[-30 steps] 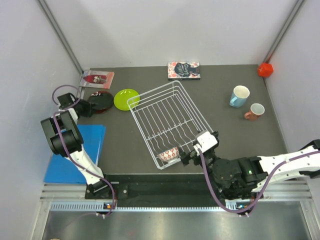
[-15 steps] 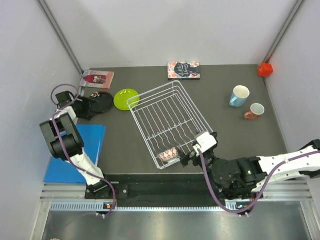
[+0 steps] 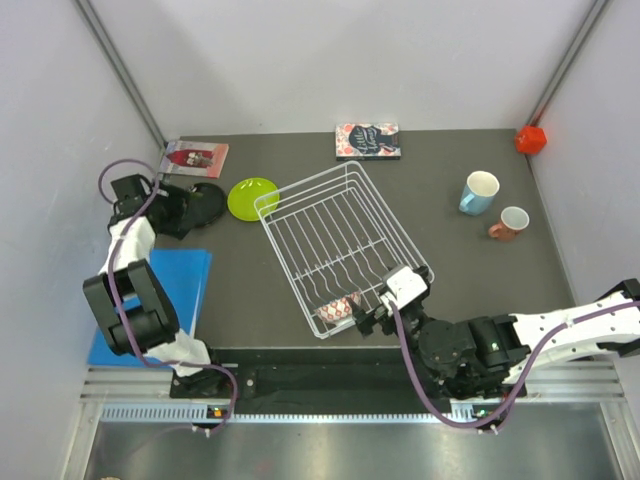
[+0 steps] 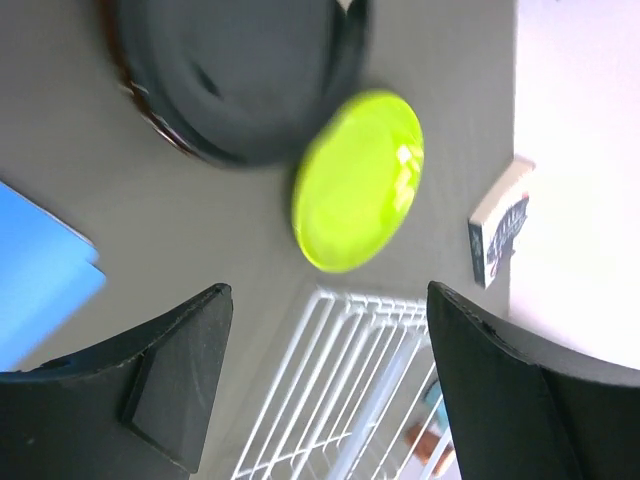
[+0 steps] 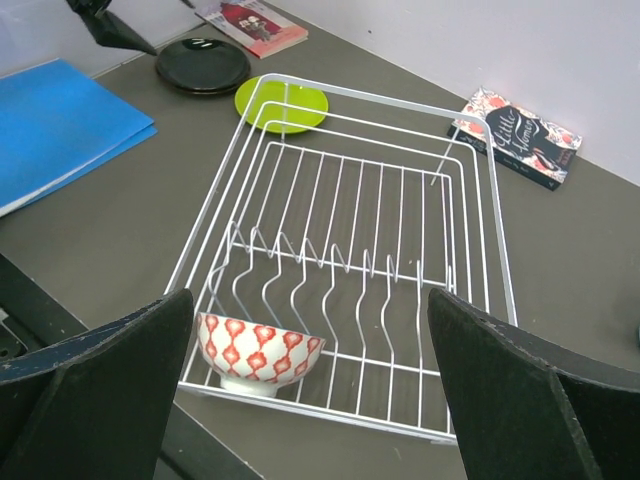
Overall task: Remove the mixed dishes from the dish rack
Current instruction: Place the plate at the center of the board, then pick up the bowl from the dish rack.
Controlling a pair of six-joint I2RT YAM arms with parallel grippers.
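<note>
The white wire dish rack (image 3: pixel 330 235) lies mid-table and holds only the small red-patterned bowl (image 3: pixel 338 307) in its near corner. My right gripper (image 3: pixel 368 315) is open and empty just right of the bowl. In the right wrist view the bowl (image 5: pixel 258 348) sits low between my open right gripper (image 5: pixel 310 295) fingers, inside the rack (image 5: pixel 370 240). The lime-green plate (image 3: pixel 252 198) and the black plate (image 3: pixel 203 203) lie left of the rack. A reddish rim (image 4: pixel 145 105) shows under the black plate (image 4: pixel 235 70). My left gripper (image 3: pixel 180 212) is open and empty beside it. The light-blue mug (image 3: pixel 479 191) and salmon-pink mug (image 3: pixel 511 222) stand at the right.
A blue folder (image 3: pixel 150 300) lies at the near left. One book (image 3: pixel 195 158) lies at the far left and another (image 3: pixel 368 140) behind the rack. A red cube (image 3: pixel 531 139) sits in the far right corner. Walls close in on both sides.
My left gripper has risen off the black plate, which stays on the table. My right gripper has shifted slightly left, nearer the bowl.
</note>
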